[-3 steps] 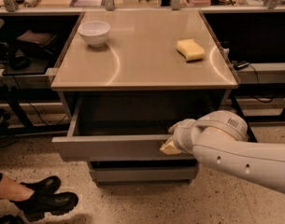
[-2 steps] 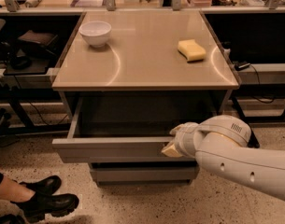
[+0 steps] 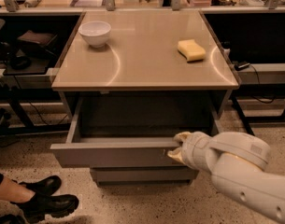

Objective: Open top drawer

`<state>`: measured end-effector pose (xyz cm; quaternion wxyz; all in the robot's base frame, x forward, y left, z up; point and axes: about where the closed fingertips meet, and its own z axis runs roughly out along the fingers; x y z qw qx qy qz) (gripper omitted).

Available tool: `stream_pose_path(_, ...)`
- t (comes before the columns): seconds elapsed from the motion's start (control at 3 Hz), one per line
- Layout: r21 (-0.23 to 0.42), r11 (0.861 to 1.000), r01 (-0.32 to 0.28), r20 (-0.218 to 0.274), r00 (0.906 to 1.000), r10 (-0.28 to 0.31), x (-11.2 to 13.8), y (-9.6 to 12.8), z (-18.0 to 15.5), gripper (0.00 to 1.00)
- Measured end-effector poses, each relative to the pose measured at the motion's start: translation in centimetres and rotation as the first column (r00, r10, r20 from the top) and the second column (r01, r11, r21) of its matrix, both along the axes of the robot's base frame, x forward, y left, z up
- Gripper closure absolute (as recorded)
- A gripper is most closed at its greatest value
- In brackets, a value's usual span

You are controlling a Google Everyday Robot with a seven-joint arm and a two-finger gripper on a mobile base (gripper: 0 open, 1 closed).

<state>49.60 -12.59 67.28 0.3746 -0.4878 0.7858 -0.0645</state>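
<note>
Obs.: the top drawer (image 3: 114, 154) stands well out of the cabinet, its grey front forward of the narrower drawer (image 3: 142, 175) below, dark interior exposed under the tabletop (image 3: 146, 69). Compared with a second ago, the front has come only slightly further toward the camera; most of the travel was already there. The gripper (image 3: 177, 147) has moved with it and sits at the top edge of the drawer front, right of centre, touching it. Whether it is clenched on that edge or merely hooked against it, you cannot tell from this view. Judgement: the opening is largely done but the pull is still going steadily. You probably need little more travel, and the main risk is running the drawer to its stop. The white bowl (image 3: 95, 33) and yellow sponge (image 3: 191, 50) on top have not shifted, so the cabinet is not being dragged. Note a bystander's black boots (image 3: 48, 199) at lower left, near the drawer's left corner.
</note>
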Motion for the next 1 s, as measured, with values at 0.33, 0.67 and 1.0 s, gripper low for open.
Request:
stream_pose_path(0.33, 0.002, 1.000, -0.025, 0.024, 0.9994, 0.025, -1.8, -0.1, 0.4, 1.00)
stream_pose_path(0.67, 0.002, 1.000, -0.025, 0.024, 0.9994, 0.025, -1.8, -0.1, 0.4, 1.00)
stream_pose_path(1.0, 0.003, 0.999, -0.034, 0.029, 0.9990, 0.034, -3.3, 0.0, 0.6, 1.00)
